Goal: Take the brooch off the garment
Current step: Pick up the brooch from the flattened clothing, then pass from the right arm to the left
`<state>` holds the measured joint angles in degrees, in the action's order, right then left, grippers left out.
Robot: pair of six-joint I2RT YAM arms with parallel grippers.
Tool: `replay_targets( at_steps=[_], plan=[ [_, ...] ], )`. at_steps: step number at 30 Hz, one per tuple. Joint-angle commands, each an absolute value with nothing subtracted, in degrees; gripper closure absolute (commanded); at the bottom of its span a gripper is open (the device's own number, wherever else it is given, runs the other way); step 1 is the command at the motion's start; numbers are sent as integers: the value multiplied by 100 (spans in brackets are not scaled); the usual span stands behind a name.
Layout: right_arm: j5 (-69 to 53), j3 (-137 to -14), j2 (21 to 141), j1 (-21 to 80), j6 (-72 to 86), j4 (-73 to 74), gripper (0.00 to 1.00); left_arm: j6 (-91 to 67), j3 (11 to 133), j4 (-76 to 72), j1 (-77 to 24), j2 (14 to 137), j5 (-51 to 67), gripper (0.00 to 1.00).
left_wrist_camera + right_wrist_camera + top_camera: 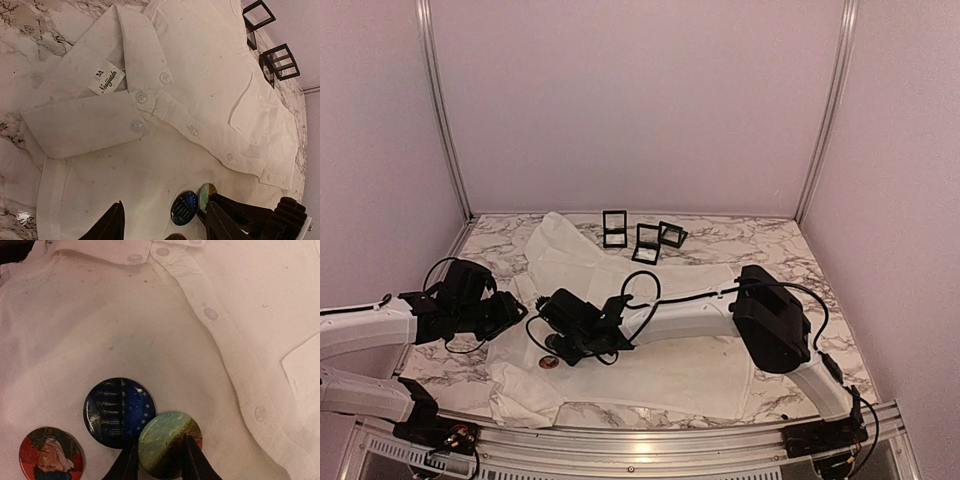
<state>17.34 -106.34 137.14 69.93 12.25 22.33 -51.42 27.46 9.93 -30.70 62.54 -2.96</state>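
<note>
At the shirt's [150, 330] near left, my right gripper [159, 460] straddles the green brooch [170, 440]; whether it pinches I cannot tell. My left gripper [165, 210] hangs spread. A pull may lift cloth or snag the touching blue brooch [117, 412].

White arm links [690, 320], black joints [770, 320], looping black cables [642, 283], black right pincer [159, 440]
</note>
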Motion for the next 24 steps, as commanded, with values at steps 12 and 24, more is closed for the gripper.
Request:
replay_targets(
  at_steps=[12,24],
  plan=[
    [1788,-10301,13304,6795,1434,2048,91,-5033,2792,1074,-3076,6324,-263,43],
    [1746,-9550,12730,6649,1952,1642,100,-4938,3069,870,-3191,6537,-31,44]
  ],
)
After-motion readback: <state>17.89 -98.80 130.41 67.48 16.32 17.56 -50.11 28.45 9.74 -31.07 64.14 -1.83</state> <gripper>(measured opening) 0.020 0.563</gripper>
